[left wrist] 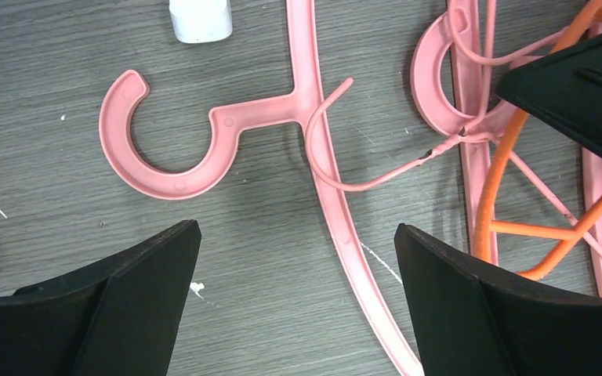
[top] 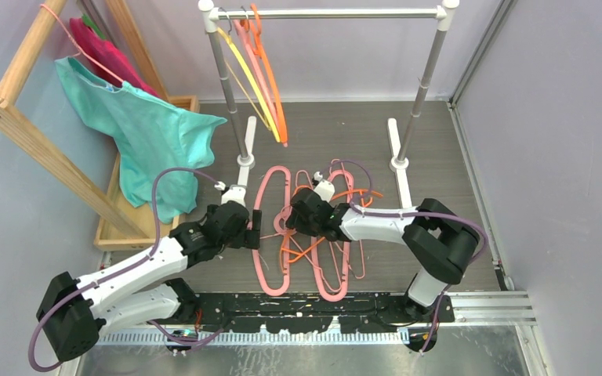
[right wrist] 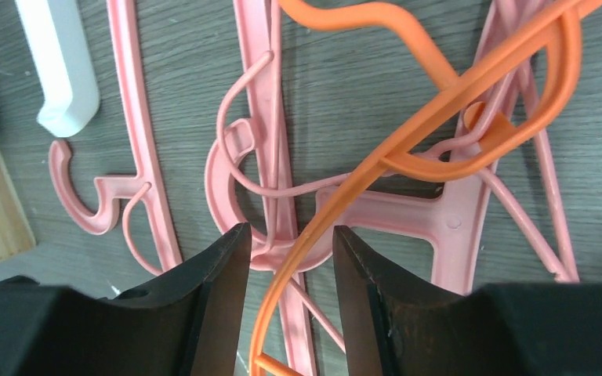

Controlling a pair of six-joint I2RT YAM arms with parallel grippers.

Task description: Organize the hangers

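Left gripper wide open above pink hanger, free tabletop leftward; right gripper astride orange hanger, clamp unclear.

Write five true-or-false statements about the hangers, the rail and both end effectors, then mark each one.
1. A yellow hanger hangs on the metal rail. True.
2. Every hanger is already on the rail. False: pink and orange hangers lie in a tangle on the table.
3. The left end effector is wide open and grips nothing. True.
4. The teal garment hangs from the metal rail. False: it hangs on the wooden rack at the left.
5. A bar of an orange hanger runs between the fingers of the right end effector. True.
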